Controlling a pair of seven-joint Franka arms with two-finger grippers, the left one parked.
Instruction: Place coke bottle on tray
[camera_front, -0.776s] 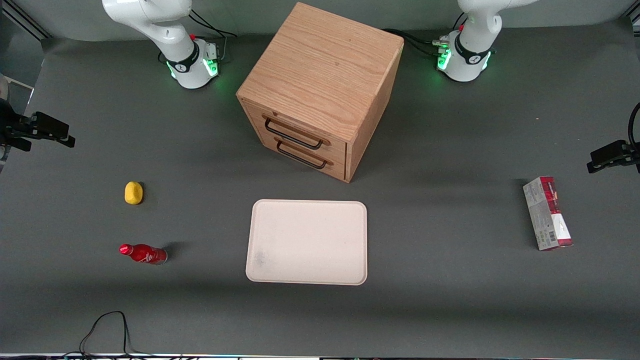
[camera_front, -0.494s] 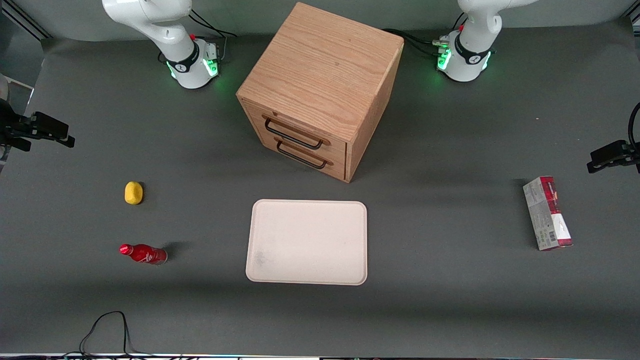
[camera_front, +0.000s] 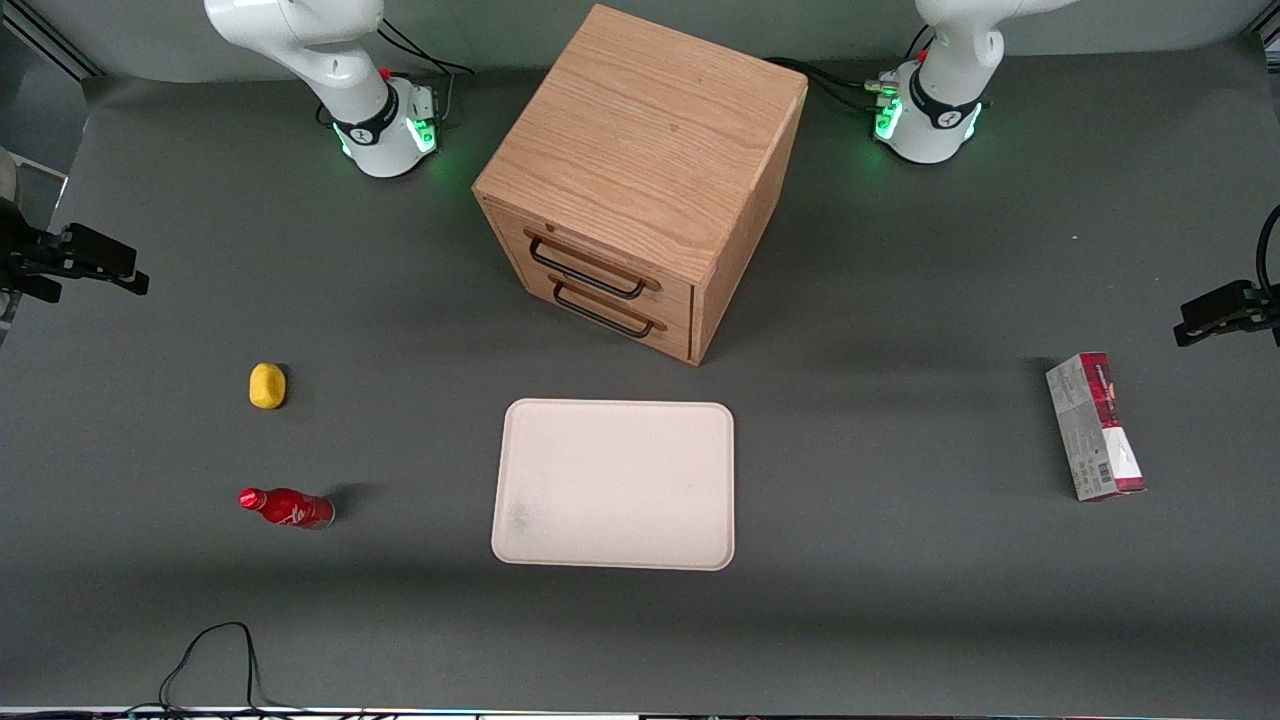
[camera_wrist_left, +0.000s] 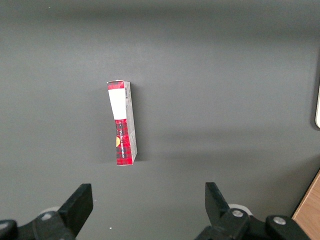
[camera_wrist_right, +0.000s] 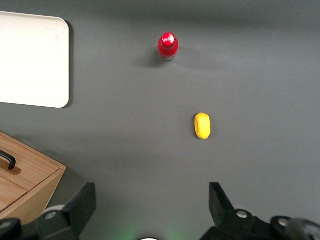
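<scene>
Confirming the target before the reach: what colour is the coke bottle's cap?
Red, like the coke bottle itself; front view shows it best. The gripper hangs open above the table.

Robot lab bench: two white arm bases (camera_front: 385, 125) are glowing green on a dark grey mat-covered table (camera_front: 900, 600), cables (camera_front: 210, 660) are trailing along its edge. Black grippers are hanging at both ends, and staged props like a wooden drawer cabinet (camera_front: 640, 180) are standing between the arms.
</scene>
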